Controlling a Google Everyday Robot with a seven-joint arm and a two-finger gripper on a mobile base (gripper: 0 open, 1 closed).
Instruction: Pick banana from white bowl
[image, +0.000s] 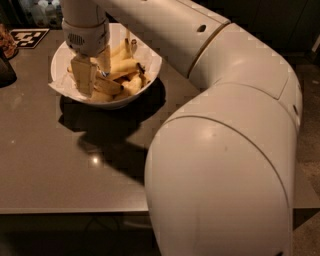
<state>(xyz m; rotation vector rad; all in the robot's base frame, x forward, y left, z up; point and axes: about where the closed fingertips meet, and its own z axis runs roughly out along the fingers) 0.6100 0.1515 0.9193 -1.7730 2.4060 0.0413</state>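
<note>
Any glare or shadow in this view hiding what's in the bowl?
Camera view: the claw sits low inside the white bowl, among the banana pile, which is evenly lit. A dark shadow falls on the table in front of the bowl. One small glare spot shines on the tabletop.

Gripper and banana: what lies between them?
Nothing shows between them in the camera view: the gripper is down inside the white bowl, right at the banana.

tool (95, 80) in bowl (153, 60), bananas (122, 65) crowding — table (75, 175) open
</note>
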